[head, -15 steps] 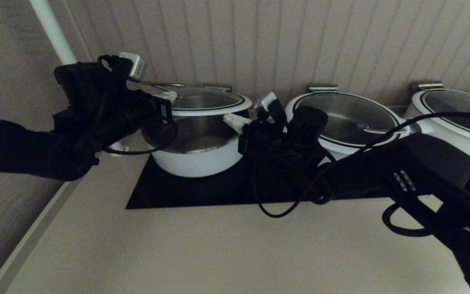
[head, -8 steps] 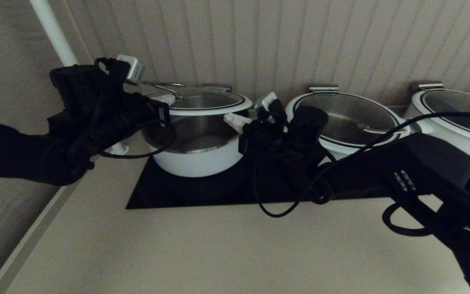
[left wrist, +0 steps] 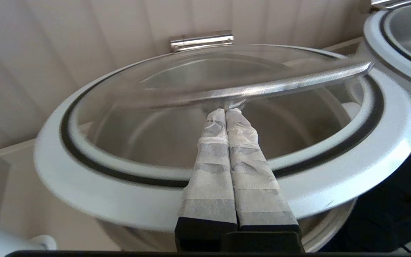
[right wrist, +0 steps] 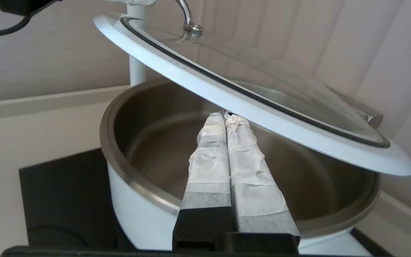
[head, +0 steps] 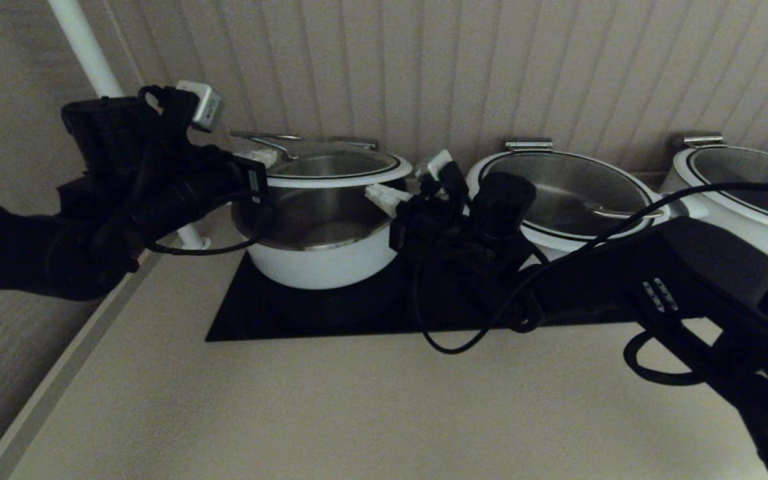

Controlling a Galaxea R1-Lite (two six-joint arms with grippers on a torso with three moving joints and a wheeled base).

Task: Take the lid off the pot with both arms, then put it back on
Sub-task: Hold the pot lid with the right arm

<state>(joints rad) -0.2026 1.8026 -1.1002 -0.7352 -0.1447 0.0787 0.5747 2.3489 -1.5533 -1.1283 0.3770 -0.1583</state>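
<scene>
The lid [head: 335,165] sits tilted above the pot [head: 321,250], its back edge down at the rim, its front edge raised. The pot stands on a black mat [head: 371,310] on the worktop [head: 357,407]. The left gripper [left wrist: 226,111] has its jaws pressed together, tips just short of the steel handle [left wrist: 262,87]. The right gripper [right wrist: 224,115] has its jaws pressed together, tips under the lid's white rim over the open pot.
</scene>
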